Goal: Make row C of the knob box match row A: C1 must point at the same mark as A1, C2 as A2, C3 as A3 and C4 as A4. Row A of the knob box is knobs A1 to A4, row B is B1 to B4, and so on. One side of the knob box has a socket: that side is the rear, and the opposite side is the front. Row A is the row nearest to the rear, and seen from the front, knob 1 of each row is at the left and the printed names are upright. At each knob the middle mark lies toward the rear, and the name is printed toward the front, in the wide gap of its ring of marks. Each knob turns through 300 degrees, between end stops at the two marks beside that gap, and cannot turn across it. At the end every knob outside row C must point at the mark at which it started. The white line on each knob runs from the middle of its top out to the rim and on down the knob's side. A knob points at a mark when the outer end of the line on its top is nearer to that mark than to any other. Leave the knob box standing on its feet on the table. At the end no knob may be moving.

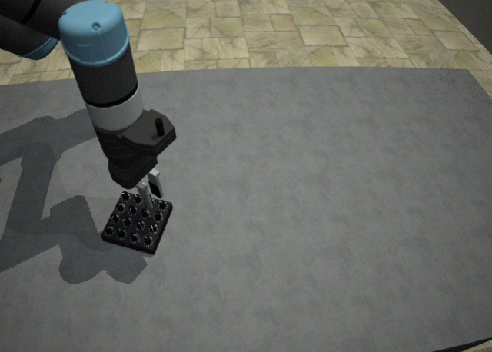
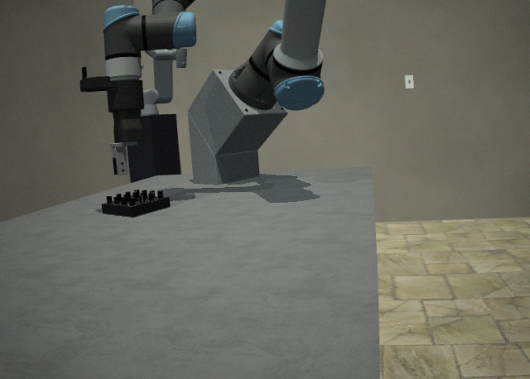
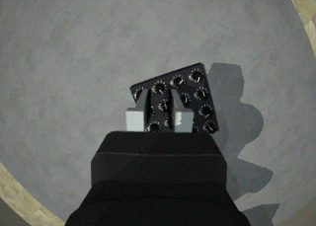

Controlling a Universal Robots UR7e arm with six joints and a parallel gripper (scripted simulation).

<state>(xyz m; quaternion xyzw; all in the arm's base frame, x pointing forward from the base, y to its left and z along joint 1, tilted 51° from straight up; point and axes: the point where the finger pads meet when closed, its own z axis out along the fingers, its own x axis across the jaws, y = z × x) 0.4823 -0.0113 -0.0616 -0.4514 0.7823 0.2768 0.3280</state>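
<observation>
Sixteen knobs crowded the knob box [image 1: 127, 247] [image 2: 133, 213] [image 3: 215, 118], lower left in the top view, inviting a descending finger to nudge a neighbour. Just above its upper edge, the pincer [image 1: 154, 200] [image 2: 119, 174] [image 3: 159, 100] hovered part-open and empty; lowering off-centre could have shoved the box.

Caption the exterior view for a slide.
The claw, open and empty, hangs above the black knob box on the grey table.
</observation>
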